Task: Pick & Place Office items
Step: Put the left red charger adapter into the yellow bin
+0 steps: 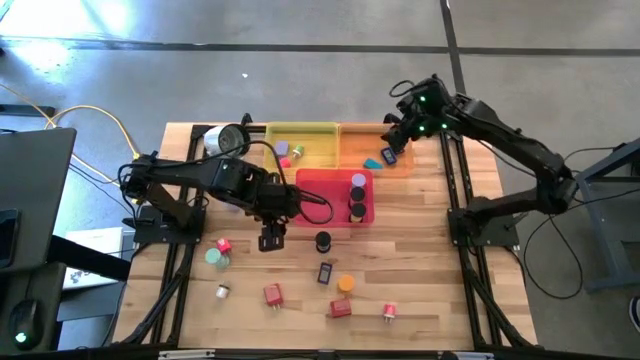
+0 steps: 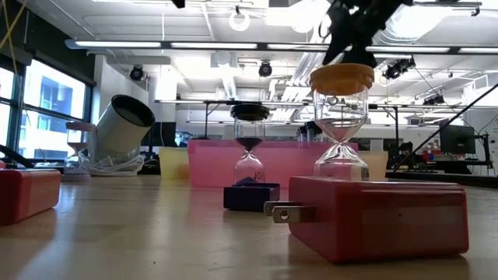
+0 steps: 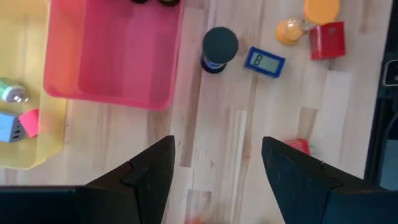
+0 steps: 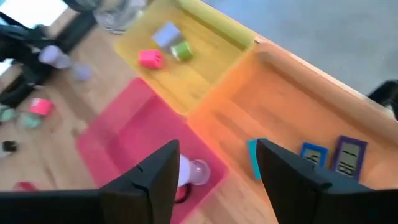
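Observation:
My left gripper (image 1: 272, 240) (image 3: 217, 146) hangs open over bare wood, just in front of the pink tray (image 1: 335, 200), with nothing between its fingers. Beyond it on the table stand a black-topped cylinder (image 3: 219, 46), a blue rectangular piece (image 3: 264, 61), an orange-topped piece (image 1: 346, 284) and a red block (image 3: 326, 40). My right gripper (image 1: 390, 152) (image 4: 217, 149) is open and raised above the orange tray (image 4: 280, 106), holding nothing. In that tray lie a teal piece (image 4: 254, 155) and two blue rectangular pieces (image 4: 313, 154).
The yellow tray (image 1: 300, 145) holds pink, green and lilac pieces. Two black cylinders (image 1: 357, 195) stand in the pink tray. More red blocks (image 1: 272, 294), a pink (image 1: 224, 245) and a teal piece (image 1: 215, 258) lie near the front left. A round silver-rimmed object (image 1: 228, 138) sits far left.

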Action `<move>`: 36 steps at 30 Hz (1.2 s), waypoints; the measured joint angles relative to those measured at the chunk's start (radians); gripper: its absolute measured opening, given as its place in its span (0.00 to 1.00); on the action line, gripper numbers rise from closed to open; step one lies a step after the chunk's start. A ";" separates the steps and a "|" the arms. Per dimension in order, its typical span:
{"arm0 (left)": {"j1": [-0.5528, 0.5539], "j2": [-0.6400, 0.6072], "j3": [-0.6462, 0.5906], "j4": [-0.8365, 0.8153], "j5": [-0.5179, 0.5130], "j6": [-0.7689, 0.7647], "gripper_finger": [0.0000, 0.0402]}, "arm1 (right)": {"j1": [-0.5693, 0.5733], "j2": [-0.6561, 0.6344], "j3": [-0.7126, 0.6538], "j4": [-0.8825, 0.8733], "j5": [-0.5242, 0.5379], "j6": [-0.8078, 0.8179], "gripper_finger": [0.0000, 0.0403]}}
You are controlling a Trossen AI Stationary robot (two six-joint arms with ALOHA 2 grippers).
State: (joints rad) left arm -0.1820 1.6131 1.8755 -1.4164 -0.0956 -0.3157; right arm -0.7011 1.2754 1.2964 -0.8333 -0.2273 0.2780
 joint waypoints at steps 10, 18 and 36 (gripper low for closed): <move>-0.087 0.000 0.000 0.014 -0.008 -0.106 0.58 | 0.061 -0.011 0.000 0.001 -0.043 -0.002 0.61; -0.181 0.001 0.000 0.015 -0.011 -0.268 0.58 | 0.143 -0.007 0.000 0.016 -0.044 0.068 0.91; -0.448 0.006 0.000 -0.095 -0.010 -0.978 0.58 | 0.612 -0.007 0.000 -0.356 0.020 0.368 0.91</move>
State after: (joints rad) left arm -0.6302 1.6188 1.8752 -1.5112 -0.1059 -1.2939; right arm -0.0888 1.2682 1.2968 -1.1889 -0.2077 0.6461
